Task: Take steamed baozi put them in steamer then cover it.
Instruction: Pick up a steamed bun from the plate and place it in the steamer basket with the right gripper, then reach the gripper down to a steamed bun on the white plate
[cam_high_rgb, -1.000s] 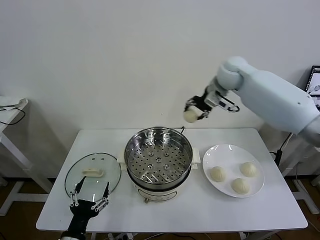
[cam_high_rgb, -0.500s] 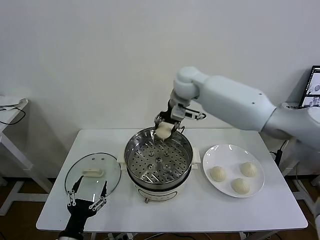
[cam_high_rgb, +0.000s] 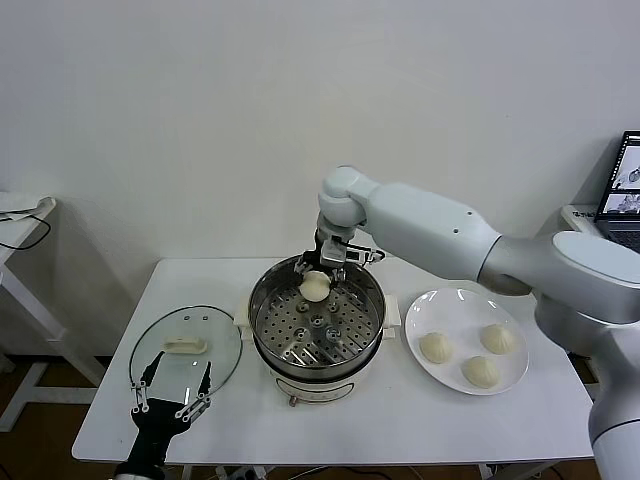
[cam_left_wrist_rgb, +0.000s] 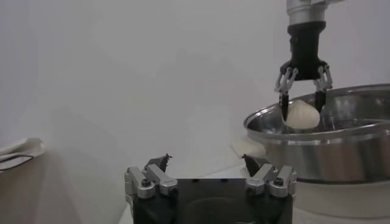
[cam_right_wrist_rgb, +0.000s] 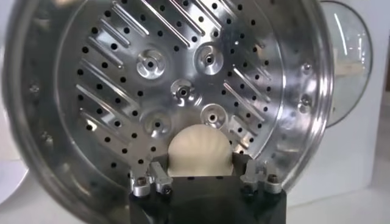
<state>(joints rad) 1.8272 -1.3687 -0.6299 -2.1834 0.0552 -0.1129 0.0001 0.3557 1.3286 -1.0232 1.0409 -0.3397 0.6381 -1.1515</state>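
Midway through loading, the right gripper hangs inside the rim of the steamer, its fingers clamped around one steamed baozi above the far side of the perforated tray. The right wrist view shows the bun seated between the fingers, with the tray's holes and slots bare beneath it; whether the bun touches the tray yet cannot be told. No baozi lies loose in the steamer, so this one looks to be the first of the four to go in.

Three more baozi wait on the white plate, which sits on the worktop just to the right of the steamer. The glass cover lies flat on the worktop to the left of the steamer, handle up, not yet used. The left gripper is held in the air above the near edge of the cover, its fingers spread apart and holding nothing.

Judged from this, the job is barely begun: the held bun must be released, three more carried across from the plate, and the cover then lifted onto the steamer.
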